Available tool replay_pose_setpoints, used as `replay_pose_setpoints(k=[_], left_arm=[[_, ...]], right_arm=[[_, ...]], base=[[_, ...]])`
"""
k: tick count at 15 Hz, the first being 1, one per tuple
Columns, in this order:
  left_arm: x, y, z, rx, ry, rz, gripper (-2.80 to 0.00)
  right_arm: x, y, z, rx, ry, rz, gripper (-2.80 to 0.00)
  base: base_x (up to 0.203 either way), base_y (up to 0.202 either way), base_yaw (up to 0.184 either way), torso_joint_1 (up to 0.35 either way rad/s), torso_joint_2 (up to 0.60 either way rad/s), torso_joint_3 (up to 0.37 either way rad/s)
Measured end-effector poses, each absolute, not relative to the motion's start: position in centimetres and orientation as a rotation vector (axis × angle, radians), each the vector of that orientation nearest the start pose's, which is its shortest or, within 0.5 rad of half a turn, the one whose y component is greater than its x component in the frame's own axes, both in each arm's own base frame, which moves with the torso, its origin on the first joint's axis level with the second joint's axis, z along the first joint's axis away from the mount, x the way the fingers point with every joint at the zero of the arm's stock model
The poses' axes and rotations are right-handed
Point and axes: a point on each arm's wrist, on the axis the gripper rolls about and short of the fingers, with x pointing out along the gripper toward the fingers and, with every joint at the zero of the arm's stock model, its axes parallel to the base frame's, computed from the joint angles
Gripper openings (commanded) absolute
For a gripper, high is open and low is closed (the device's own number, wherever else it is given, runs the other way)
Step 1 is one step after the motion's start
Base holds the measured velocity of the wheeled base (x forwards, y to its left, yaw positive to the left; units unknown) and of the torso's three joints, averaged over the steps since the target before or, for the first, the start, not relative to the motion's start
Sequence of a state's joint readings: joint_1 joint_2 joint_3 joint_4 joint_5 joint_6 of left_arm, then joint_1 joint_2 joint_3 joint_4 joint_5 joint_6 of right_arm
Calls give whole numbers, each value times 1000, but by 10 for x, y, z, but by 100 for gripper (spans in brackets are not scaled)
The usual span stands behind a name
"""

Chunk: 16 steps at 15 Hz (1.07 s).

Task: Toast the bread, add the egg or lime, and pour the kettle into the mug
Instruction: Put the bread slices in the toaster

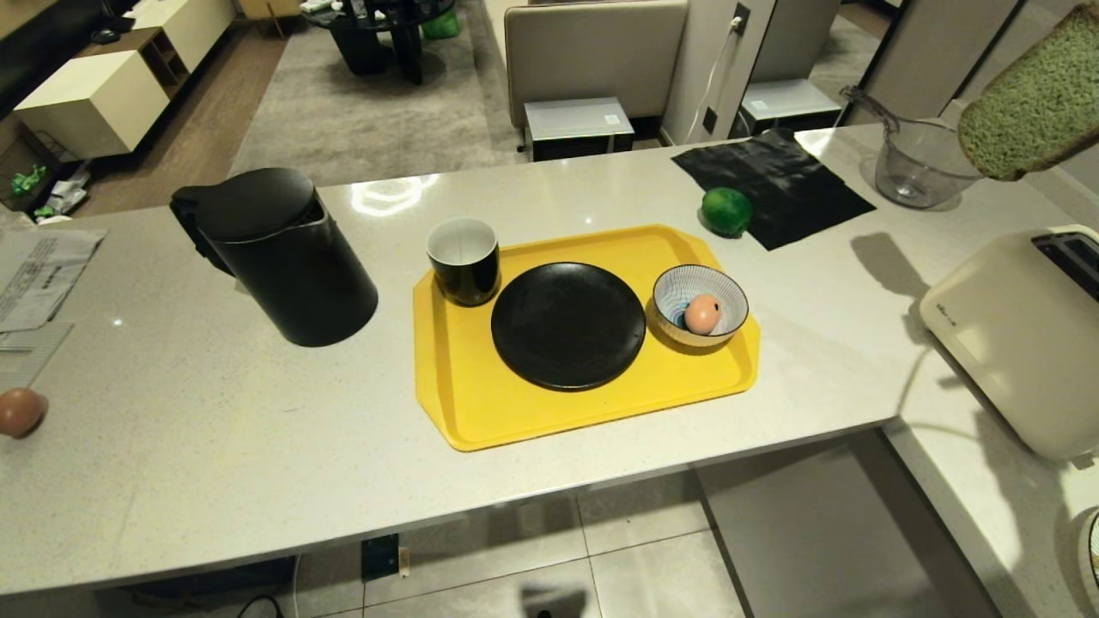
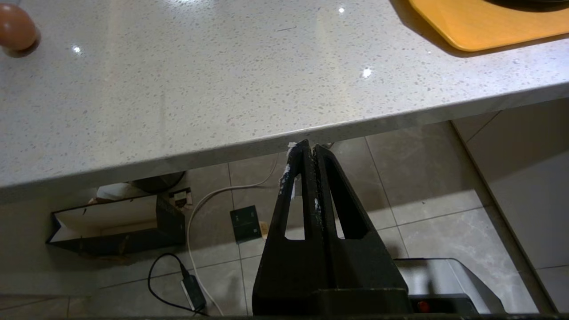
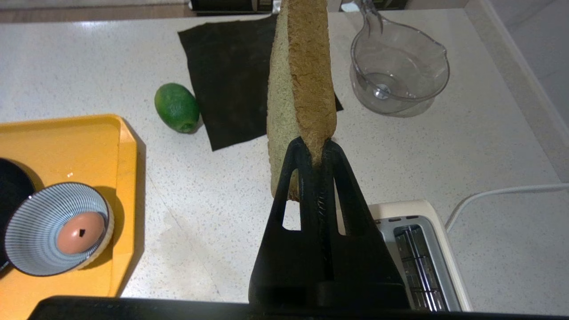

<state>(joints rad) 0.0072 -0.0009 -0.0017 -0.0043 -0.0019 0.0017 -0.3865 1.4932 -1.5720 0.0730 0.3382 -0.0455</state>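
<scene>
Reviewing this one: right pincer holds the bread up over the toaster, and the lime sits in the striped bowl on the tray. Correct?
Not the lime: head view shows it on the counter beside the black mat. An egg sits in the bowl. The rest holds.

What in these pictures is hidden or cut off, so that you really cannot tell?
- Kettle: the shut lid hides its contents in the head view.
- Toaster: the head view's edge cuts it; the right pincer, shut on the bread, covers part in its wrist view.
- Right arm: outside the head view; only the bread shows.
- Black plate: cut off in both wrist views.
- Left pincer: shut in front of the counter edge, unseen from the head.
</scene>
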Motion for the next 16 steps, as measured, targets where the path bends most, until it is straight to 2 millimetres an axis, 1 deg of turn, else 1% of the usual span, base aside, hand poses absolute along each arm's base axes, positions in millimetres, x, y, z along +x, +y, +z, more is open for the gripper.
replay_pose_setpoints(k=[11, 16], left_arm=[[-23, 0, 76, 2, -7, 5, -280], [-23, 0, 76, 2, -6, 5, -280]], right_arm=[[226, -84, 388, -48, -4, -27, -280], [220, -81, 384, -54, 7, -14, -280]], base=[[0, 0, 0, 0, 0, 0], [0, 0, 0, 0, 0, 0]])
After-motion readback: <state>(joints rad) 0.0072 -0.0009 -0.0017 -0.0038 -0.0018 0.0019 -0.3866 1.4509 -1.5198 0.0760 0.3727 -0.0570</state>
